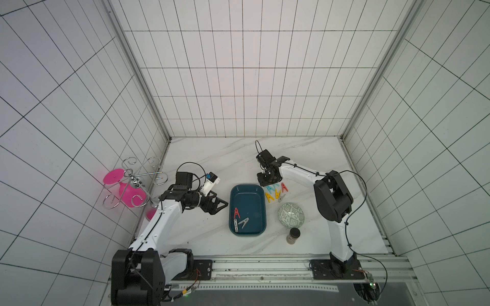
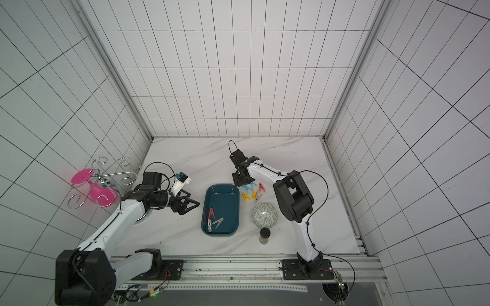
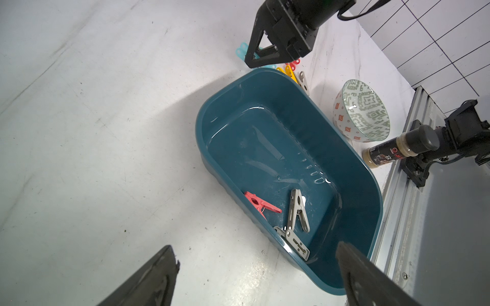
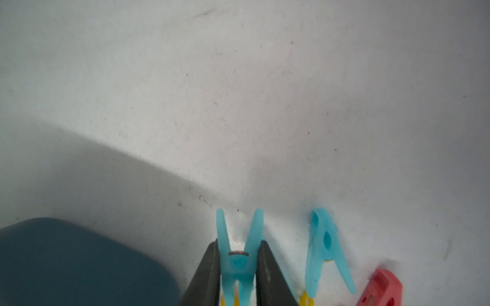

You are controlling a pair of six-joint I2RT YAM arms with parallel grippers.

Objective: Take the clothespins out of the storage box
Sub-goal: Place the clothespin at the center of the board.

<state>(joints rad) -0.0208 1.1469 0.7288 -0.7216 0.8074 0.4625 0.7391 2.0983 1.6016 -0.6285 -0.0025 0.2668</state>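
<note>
While right gripper [image 4: 239, 243] pinches blue clothespin [image 4: 238, 269] (tip cut off), left gripper [image 3: 256, 246] gapes.

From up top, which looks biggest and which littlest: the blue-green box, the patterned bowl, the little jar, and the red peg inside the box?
In a top view, largest to smallest:
1. storage box
2. bowl
3. jar
4. red clothespin
</note>
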